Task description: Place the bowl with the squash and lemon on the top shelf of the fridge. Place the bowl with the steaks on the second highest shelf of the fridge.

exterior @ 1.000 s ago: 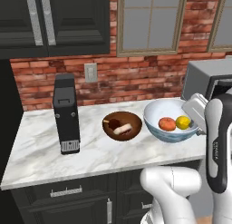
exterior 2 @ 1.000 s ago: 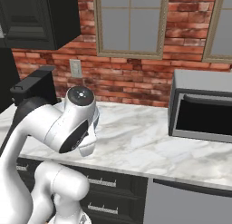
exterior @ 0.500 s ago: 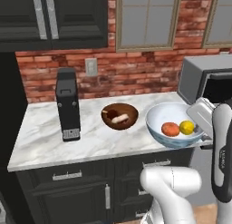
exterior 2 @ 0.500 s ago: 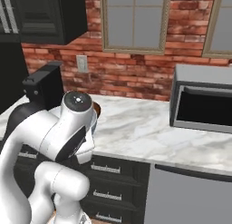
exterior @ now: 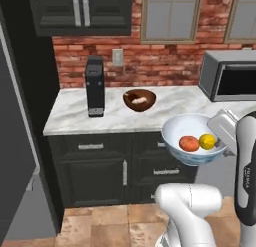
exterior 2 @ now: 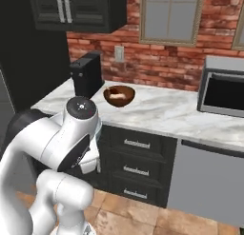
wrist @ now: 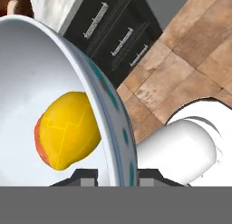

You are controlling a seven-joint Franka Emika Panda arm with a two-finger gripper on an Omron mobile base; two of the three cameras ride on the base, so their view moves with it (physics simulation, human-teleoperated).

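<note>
A: Nearest first? Gripper clamped on rim of the bowl with the squash and lemon, one finger inside, one outside. Bowl carried clear of the counter, out over the floor in front of the cabinets.

B: Contents?

A: The squash and the lemon side by side in the bowl, nothing spilled.

B: Further back?

A: The bowl with the steaks sitting on the counter, near the black coffee machine, untouched. Microwave at far right.

B: Fridge?

A: The fridge at left edge; shelves not readable from here.

B: Progress?

A: Judged early. First bowl lifted, not yet shelved. Second bowl wholly pending.
</note>
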